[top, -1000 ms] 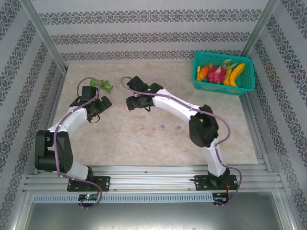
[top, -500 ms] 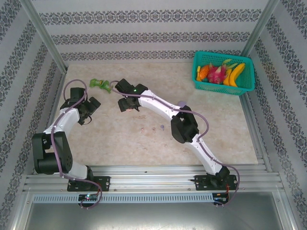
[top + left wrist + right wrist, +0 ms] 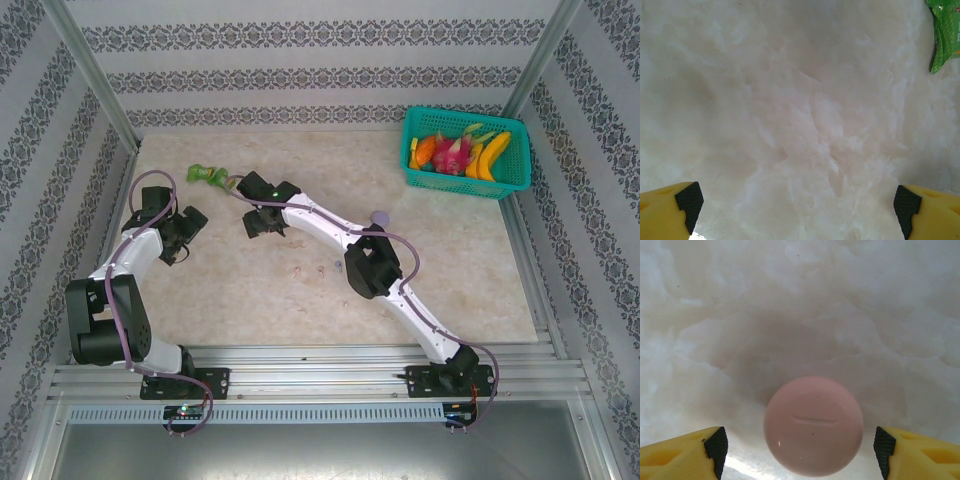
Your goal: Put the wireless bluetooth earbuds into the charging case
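The earbuds (image 3: 322, 267) lie loose on the counter (image 3: 470, 260) at mid-frame, none in a case, and the right arm has swung over them. Its jaws stay wide astride the pink case (image 3: 813, 426), not touching it. The left jaws, fully open and empty, have drawn back leftward. Insertion looks not yet begun.

A pale, marble-patterned bench (image 3: 250, 295) spreads beneath and all around the right claw (image 3: 260, 226). Beyond the claw and to either side of it rise walls (image 3: 300, 75) papered white with dark ornamental bands. Bare aluminium posts (image 3: 92, 75) stand at the far corners, and a ribbed aluminium rail (image 3: 320, 378) runs along the near edge. Soft, even light leaves a faint sheen on the bench.
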`<move>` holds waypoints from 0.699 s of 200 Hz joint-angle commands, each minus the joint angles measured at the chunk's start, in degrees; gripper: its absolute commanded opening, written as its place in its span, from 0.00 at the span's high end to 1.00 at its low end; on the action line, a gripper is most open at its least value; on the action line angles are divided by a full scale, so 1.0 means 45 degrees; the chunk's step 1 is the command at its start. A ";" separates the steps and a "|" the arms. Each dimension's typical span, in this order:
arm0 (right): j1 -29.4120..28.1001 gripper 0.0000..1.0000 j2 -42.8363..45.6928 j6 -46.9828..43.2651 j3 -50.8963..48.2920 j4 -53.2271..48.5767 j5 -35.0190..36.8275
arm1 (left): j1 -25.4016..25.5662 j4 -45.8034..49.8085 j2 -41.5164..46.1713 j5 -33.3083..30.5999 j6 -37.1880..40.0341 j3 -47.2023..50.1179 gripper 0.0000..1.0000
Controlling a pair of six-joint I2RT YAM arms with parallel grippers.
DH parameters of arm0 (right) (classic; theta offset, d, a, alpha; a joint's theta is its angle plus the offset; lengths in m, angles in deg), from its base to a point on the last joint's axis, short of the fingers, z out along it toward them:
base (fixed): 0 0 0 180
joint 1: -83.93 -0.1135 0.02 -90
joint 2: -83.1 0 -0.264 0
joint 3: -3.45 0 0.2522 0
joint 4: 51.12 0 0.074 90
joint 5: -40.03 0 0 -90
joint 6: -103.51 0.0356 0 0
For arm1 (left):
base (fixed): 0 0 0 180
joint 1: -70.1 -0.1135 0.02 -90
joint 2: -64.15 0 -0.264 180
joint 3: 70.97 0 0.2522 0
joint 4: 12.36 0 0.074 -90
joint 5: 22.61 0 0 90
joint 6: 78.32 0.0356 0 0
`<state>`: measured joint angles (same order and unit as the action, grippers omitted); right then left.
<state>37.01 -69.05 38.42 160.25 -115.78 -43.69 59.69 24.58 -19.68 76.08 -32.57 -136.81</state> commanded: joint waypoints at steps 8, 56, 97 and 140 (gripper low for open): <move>0.0189 0.23 -0.0531 0.0168 0.0821 -0.0051 -0.0228 | -0.0186 0.0044 0.0140 0.0201 -0.0145 0.0002 0.00; 0.0129 0.26 -0.0786 0.0272 0.0896 -0.0030 0.0376 | -0.0198 -0.0072 0.0152 0.0269 -0.0249 0.0117 0.00; 0.0089 0.29 -0.0961 0.0248 0.0921 -0.0067 0.1126 | -0.0210 -0.0188 0.0298 0.0364 -0.0405 0.0323 0.00; 0.0055 0.33 -0.1138 0.0188 0.0970 -0.0030 0.1393 | -0.0206 -0.0301 0.0432 0.0496 -0.0562 0.0506 0.00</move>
<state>37.43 -72.09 38.90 162.77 -115.67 -40.04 59.47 24.12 -19.62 77.70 -33.84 -135.14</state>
